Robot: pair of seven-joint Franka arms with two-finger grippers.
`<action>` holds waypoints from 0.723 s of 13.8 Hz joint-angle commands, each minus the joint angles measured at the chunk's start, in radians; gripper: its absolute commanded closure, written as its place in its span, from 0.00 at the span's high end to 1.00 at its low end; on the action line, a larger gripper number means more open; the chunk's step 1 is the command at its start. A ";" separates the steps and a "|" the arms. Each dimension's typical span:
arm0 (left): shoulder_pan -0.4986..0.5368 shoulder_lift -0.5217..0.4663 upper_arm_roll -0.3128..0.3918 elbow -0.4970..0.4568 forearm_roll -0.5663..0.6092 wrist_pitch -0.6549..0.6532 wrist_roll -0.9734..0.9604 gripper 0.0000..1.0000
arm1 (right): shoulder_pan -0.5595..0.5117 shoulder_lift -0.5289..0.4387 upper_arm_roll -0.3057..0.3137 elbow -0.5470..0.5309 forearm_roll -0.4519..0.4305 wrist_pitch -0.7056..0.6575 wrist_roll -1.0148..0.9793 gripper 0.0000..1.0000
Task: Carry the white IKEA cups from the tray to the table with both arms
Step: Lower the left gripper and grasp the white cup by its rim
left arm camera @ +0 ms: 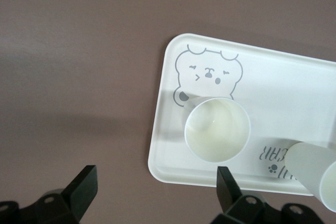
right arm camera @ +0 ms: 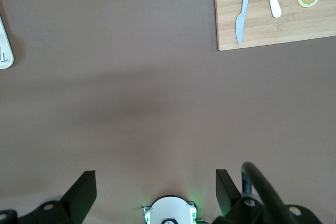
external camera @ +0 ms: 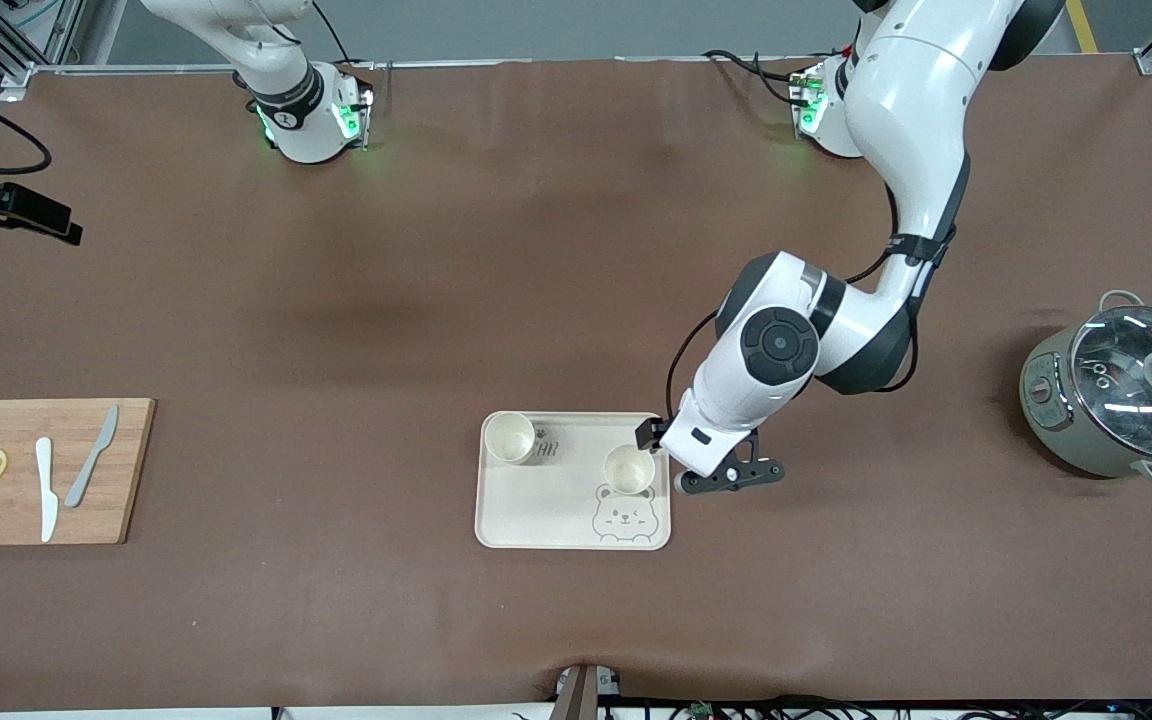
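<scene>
Two white IKEA cups stand upright and apart on the bear-printed tray: one cup in a corner farther from the front camera, the other cup just above the bear's head. Left gripper hovers, fingers spread wide and empty, over the tray's edge beside that cup. Right gripper, also spread wide, waits over bare table near its base.

Cream on brown
Two cream-white cups, cream tray with grey bear print, brown table.

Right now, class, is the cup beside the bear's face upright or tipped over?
Upright: the cup stands on the tray, its open mouth facing up and empty.
</scene>
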 commanded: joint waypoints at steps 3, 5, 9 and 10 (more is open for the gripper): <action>-0.024 0.095 0.018 0.026 -0.002 0.152 -0.009 1.00 | -0.009 0.012 0.008 0.015 -0.005 -0.013 -0.012 1.00; -0.026 0.116 0.021 0.026 0.011 0.173 -0.004 1.00 | -0.009 0.012 0.008 0.015 -0.005 -0.014 -0.012 1.00; -0.041 0.152 0.032 0.026 0.019 0.230 -0.006 0.95 | -0.010 0.012 0.008 0.015 -0.005 -0.014 -0.012 1.00; -0.044 0.156 0.034 0.026 0.019 0.235 -0.007 0.78 | -0.009 0.014 0.008 0.013 -0.005 -0.017 -0.012 1.00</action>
